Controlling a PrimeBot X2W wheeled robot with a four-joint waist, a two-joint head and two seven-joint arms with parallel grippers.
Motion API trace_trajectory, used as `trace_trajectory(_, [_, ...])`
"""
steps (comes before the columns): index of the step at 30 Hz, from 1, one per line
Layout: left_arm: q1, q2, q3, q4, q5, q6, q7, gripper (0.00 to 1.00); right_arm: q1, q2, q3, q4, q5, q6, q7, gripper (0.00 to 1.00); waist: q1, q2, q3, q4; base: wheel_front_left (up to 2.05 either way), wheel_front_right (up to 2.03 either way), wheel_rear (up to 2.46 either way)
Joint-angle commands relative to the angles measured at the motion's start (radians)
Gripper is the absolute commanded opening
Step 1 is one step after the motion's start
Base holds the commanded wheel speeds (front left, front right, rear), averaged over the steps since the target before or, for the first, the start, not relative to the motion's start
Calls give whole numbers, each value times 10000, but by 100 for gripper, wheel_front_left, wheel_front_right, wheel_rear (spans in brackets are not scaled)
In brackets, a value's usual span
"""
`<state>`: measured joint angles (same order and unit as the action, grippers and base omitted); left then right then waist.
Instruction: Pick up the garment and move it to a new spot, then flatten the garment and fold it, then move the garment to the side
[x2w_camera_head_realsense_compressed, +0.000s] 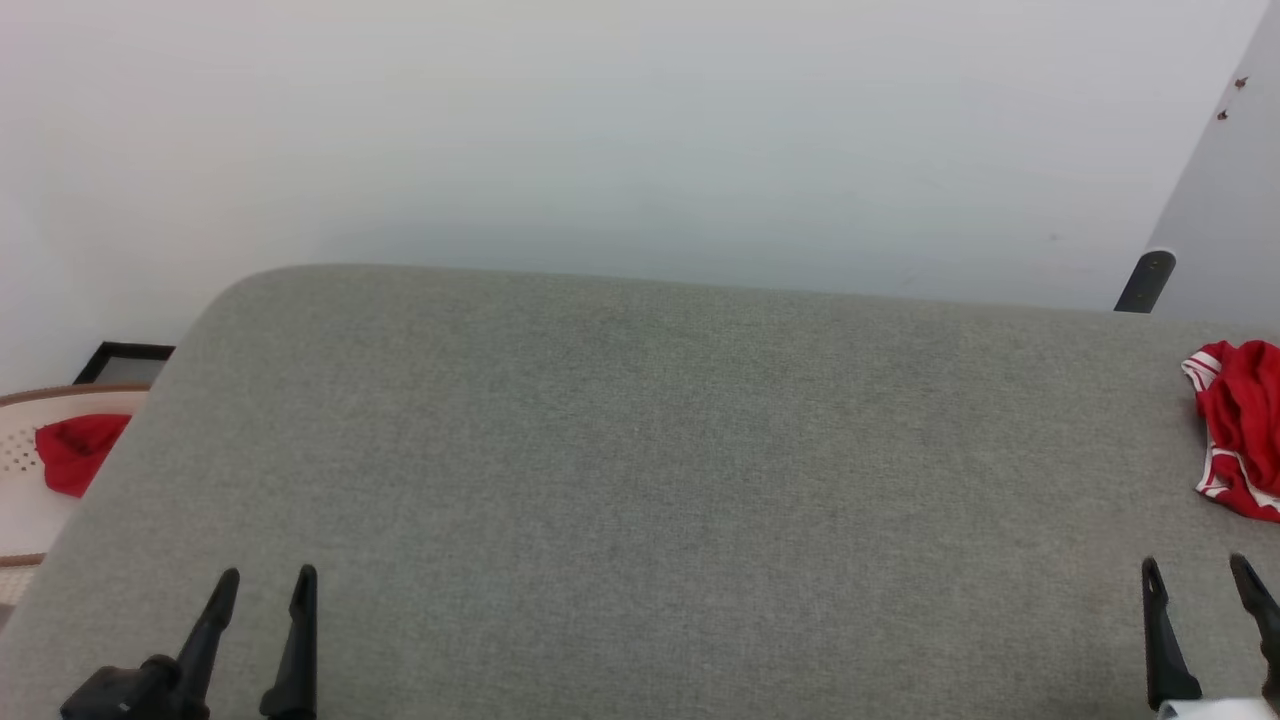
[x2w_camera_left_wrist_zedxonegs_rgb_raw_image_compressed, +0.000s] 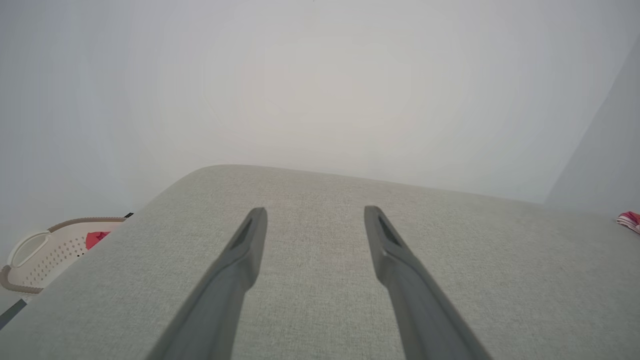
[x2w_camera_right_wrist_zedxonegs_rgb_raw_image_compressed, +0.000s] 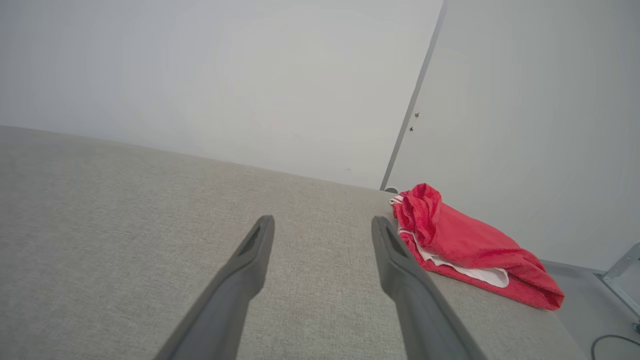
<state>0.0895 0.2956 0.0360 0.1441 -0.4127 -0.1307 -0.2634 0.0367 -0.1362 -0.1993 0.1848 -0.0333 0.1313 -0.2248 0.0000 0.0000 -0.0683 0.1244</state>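
The garment (x2w_camera_head_realsense_compressed: 1238, 425), a red T-shirt with white and striped trim, lies bunched at the far right edge of the grey padded table (x2w_camera_head_realsense_compressed: 640, 470). In the right wrist view the garment (x2w_camera_right_wrist_zedxonegs_rgb_raw_image_compressed: 465, 245) sits just right of the fingers, with white fabric showing under the red. A sliver of the garment (x2w_camera_left_wrist_zedxonegs_rgb_raw_image_compressed: 630, 220) peeks in at the right of the left wrist view. My right gripper (x2w_camera_head_realsense_compressed: 1198, 575) hovers open near the front right, a little short of the garment, with nothing between its fingers. Open and empty too, my left gripper (x2w_camera_head_realsense_compressed: 268, 582) is at the front left.
A pale laundry basket (x2w_camera_head_realsense_compressed: 20, 450) stands off the table's left edge with a plain red cloth (x2w_camera_head_realsense_compressed: 75, 450) in it. The basket (x2w_camera_left_wrist_zedxonegs_rgb_raw_image_compressed: 40, 255) also shows in the left wrist view. A white wall runs behind the table, and a grey panel (x2w_camera_head_realsense_compressed: 1220, 200) leans at the far right.
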Motion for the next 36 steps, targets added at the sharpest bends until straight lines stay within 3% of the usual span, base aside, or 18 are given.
trace_trajectory(1, [66,43,-73,-32,-36,3,-4,100,303,100,-145,-186,13,-12,52,100,0,0,27,-48,0,0,0])
trace_trajectory(27, [-121,158,-312,257,-192,3,-5,100,720,328,-132,-550,28,-12,56,100,0,0,122,-366,0,0,0])
trace_trajectory(28, [-44,100,-316,271,-202,0,4,0,585,305,-146,-540,52,0,92,0,0,-1,121,-369,0,0,0])
trace_trajectory(32, [93,-162,-384,598,-292,0,38,0,541,424,-182,-134,171,0,198,0,0,0,124,-372,0,0,0])
trace_trajectory(36, [-33,-288,-314,621,-958,0,250,0,316,447,-254,19,1048,0,498,0,0,0,143,-401,0,0,0])
